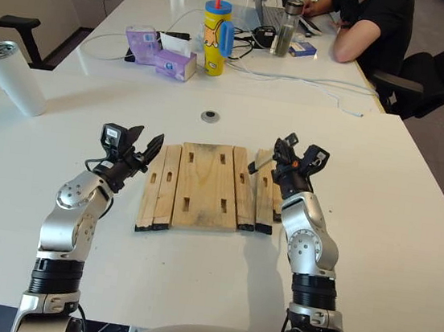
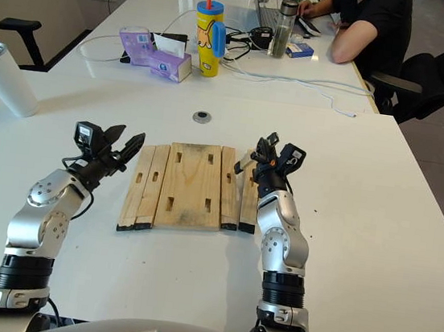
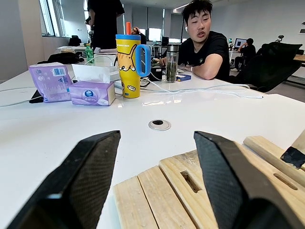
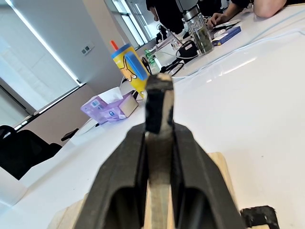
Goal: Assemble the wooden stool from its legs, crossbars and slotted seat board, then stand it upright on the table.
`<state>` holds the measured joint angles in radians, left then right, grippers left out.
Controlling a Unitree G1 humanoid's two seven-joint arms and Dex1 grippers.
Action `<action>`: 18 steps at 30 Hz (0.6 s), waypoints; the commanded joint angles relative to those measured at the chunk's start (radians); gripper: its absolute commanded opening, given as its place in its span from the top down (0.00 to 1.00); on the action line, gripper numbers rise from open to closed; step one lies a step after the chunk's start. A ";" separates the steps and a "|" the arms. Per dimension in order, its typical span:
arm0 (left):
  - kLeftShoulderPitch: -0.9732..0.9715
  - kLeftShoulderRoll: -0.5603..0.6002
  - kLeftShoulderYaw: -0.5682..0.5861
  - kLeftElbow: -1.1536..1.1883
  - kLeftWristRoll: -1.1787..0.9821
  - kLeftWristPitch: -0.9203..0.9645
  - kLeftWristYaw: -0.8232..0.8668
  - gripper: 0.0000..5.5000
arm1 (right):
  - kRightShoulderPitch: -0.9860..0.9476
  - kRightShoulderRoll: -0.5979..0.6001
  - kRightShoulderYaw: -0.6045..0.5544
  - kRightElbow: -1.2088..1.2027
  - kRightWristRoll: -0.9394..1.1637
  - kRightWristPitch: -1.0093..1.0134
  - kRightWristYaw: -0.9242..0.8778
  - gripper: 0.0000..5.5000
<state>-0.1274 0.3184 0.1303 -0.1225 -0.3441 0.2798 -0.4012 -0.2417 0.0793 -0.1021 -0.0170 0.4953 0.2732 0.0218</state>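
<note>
Right pincer around crossbar, cup beyond

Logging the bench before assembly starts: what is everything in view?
Slotted seat board: one, pale wood, flat at the centre of the table.
Left slats: two, pale wood, flat beside the board.
Right slats: at least two, pale wood, flat beside the board.
Wooden piece: one, pale with dark tip, clamped in the right gripper.
Tumbler: one, white, table's left edge.
Cup: one, yellow with blue handle, farther back.
Tissue packs: two, purple, beside the cup.
Left gripper: one, black, fingers open, above the left slats' far end.
Right gripper: one, black, fingers shut on that piece.
</note>
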 commanded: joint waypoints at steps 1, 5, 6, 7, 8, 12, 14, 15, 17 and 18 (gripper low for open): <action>-0.005 0.000 -0.006 0.002 0.009 0.001 -0.002 0.48 | 0.001 0.034 -0.004 0.014 0.001 0.002 -0.004 0.92; -0.006 0.002 -0.007 0.000 0.010 0.004 -0.004 0.48 | 0.007 0.037 -0.008 0.019 0.004 0.006 -0.010 0.92; -0.006 0.003 -0.007 0.000 0.010 0.005 -0.004 0.48 | 0.009 0.038 -0.008 0.020 0.005 0.007 -0.011 0.92; -0.005 0.003 -0.008 -0.002 0.010 0.006 -0.004 0.48 | 0.011 0.040 -0.007 0.018 0.006 0.009 -0.011 0.92; -0.005 0.003 -0.008 -0.003 0.010 0.007 -0.004 0.48 | 0.012 0.043 -0.005 0.015 0.011 0.009 -0.008 0.92; -0.002 0.001 -0.010 -0.009 0.010 0.009 -0.002 0.48 | 0.016 0.052 0.006 0.004 0.024 0.020 0.001 0.92; -0.002 0.000 -0.010 -0.009 0.010 0.009 -0.002 0.48 | 0.018 0.053 0.013 0.005 0.029 0.027 0.009 0.92; -0.002 0.000 -0.010 -0.009 0.010 0.009 -0.001 0.48 | 0.018 0.052 0.017 0.009 0.029 0.029 0.010 0.92; -0.001 -0.002 -0.011 -0.009 0.010 0.008 0.001 0.48 | 0.016 0.053 0.022 0.026 0.026 0.027 0.009 0.92; -0.001 -0.003 -0.012 -0.008 0.010 0.008 0.001 0.48 | 0.015 0.053 0.022 0.036 0.024 0.024 0.008 0.92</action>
<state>-0.1274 0.3188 0.1224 -0.1237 -0.3413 0.2799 -0.4022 -0.2390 0.0805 -0.0910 0.0016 0.5197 0.2943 0.0277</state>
